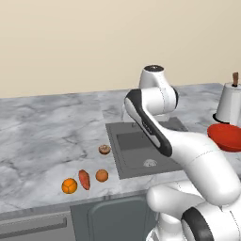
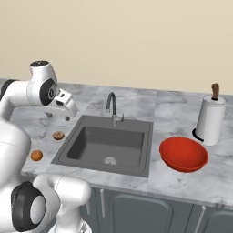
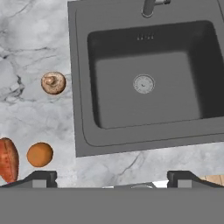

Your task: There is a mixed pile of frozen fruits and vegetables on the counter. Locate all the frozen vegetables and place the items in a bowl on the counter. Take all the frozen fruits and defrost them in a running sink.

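Frozen items lie on the veined marble counter (image 1: 42, 136) left of the sink (image 3: 148, 78): round beige mushroom (image 3: 53, 83), plain orange ball (image 3: 40, 154), reddish oblong piece (image 3: 8, 159), segmented orange ball (image 1: 69, 186). We see a glossy red bowl (image 2: 183, 154) holding nothing, and the gripper (image 2: 68, 111) spread wide, grasping nothing.
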{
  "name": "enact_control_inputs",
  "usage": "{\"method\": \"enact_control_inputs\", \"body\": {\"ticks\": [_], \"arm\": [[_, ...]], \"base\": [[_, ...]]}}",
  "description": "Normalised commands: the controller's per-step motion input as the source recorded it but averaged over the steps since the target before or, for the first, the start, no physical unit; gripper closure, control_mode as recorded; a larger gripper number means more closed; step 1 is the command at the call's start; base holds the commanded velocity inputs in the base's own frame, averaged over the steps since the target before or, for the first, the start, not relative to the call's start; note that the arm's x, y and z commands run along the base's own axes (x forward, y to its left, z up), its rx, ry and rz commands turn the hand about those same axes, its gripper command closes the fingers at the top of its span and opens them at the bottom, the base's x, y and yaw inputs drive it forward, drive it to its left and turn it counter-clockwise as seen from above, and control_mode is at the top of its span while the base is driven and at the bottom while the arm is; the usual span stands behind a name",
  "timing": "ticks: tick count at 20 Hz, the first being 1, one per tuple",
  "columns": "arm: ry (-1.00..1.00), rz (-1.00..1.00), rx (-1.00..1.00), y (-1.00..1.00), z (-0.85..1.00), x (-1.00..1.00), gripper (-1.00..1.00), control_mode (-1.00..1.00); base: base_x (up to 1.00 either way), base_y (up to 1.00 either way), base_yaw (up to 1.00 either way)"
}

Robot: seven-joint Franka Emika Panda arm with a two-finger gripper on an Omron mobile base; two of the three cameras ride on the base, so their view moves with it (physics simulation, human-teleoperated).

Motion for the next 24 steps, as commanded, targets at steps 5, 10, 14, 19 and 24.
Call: {"method": "enact_control_inputs", "body": {"ticks": [5,10,14,19,24], "arm": [[0.07,-0.02,-0.04,0.43,-0.3,0.15,-1.0,-1.0],[0.12,0.09,0.0,0.71,-0.47,0.45,-1.0,-1.0],[0.12,0.11,-0.01,0.64,-0.39,0.54,-1.0,-1.0],[0.04,0.08,-0.05,0.34,-0.48,0.65,-1.0,-1.0],[0.02,0.04,-0.03,0.17,-0.59,0.74,-1.0,-1.0]], "base": [[0.0,0.0,0.0],[0.0,0.0,0.0],[0.0,0.0,0.0],[0.0,0.0,0.0],[0.0,0.0,0.0]]}}
